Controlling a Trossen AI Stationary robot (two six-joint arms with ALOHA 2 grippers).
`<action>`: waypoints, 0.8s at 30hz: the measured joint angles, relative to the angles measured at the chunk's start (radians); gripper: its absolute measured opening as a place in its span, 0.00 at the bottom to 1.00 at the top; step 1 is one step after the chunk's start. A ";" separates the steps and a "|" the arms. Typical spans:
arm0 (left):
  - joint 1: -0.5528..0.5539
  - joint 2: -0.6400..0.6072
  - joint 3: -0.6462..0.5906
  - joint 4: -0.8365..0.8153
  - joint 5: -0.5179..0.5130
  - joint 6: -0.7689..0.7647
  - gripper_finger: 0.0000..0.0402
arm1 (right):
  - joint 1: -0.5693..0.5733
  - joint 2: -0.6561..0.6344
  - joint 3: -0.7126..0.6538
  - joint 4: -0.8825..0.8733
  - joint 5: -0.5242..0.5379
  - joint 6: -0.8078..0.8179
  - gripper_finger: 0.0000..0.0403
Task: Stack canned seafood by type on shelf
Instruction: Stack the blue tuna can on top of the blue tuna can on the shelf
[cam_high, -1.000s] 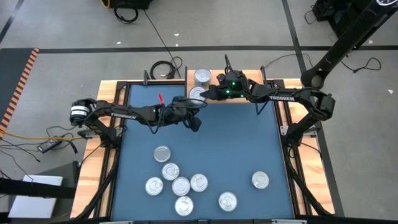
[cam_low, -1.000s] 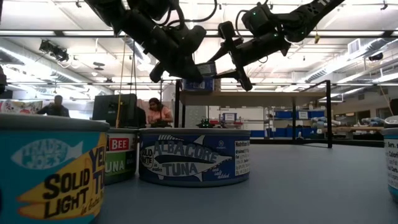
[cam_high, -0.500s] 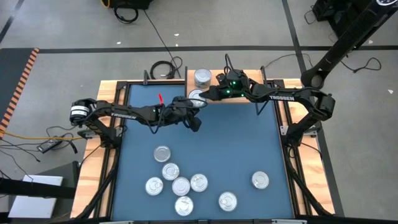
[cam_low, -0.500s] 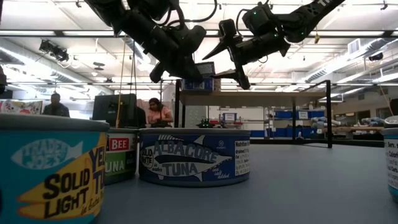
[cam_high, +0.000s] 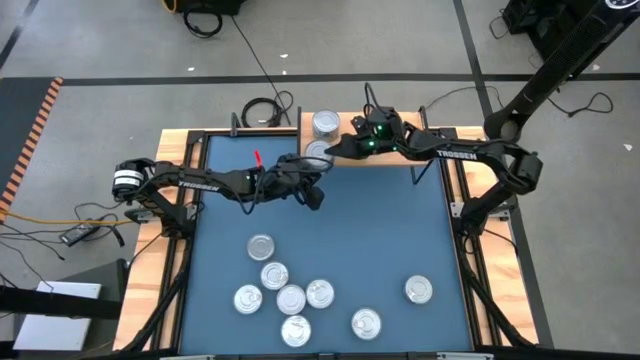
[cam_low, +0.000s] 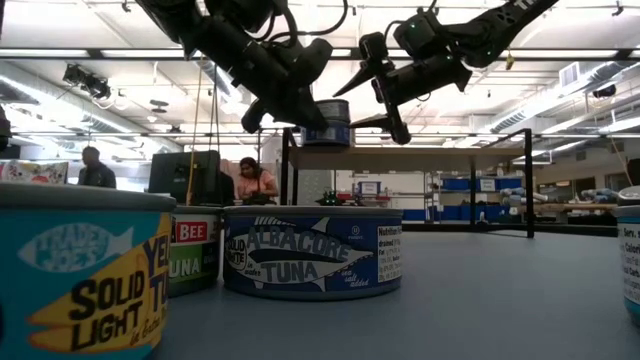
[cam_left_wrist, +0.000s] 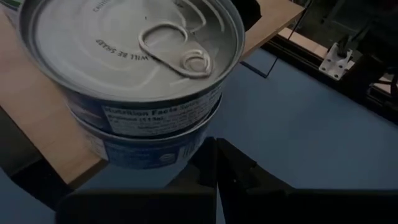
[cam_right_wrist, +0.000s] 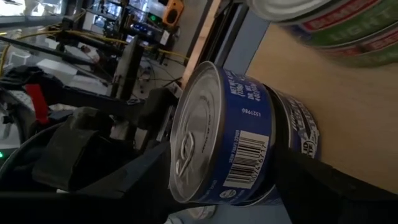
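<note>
Two blue-labelled cans of seafood sit stacked, the top can (cam_left_wrist: 130, 56) on the lower can (cam_left_wrist: 143, 146), at the near left corner of the light-wood shelf (cam_left_wrist: 37, 118). Another can stack (cam_high: 325, 123) stands behind them. My right gripper (cam_low: 350, 108) is open, its fingers either side of the blue stack (cam_right_wrist: 217, 137) and apart from it. My left gripper (cam_left_wrist: 214, 158) is shut, just in front of the lower can. Several loose cans (cam_high: 291, 298) lie on the blue table. My left gripper's shut fingertips (cam_left_wrist: 211, 149) stand right at the lower blue can's side wall (cam_left_wrist: 168, 152), coming from the table's near left and slanting down. Whether they touch the wall I cannot tell.
Loose cans cluster near the table's front edge (cam_high: 260, 247), with one apart at the right (cam_high: 418, 290). In the low view, three of them (cam_low: 312, 250) fill the foreground. The shelf's black legs (cam_low: 529, 180) stand at the far edge. People sit in the room behind.
My right gripper has opened and let go of the top blue can, which now rests on the lower blue can on the shelf. The gripper has then drawn back a little toward the table's right.
</note>
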 joint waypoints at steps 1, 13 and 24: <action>0.000 0.000 0.000 0.001 0.000 0.000 0.01 | 0.000 -0.006 0.000 -0.008 0.015 -0.003 0.69; 0.005 0.000 0.000 0.007 0.000 -0.008 0.01 | -0.017 -0.063 -0.002 -0.087 0.048 -0.046 0.64; 0.011 -0.004 0.000 0.002 0.004 -0.023 0.01 | -0.025 -0.085 -0.002 -0.195 0.091 -0.125 0.61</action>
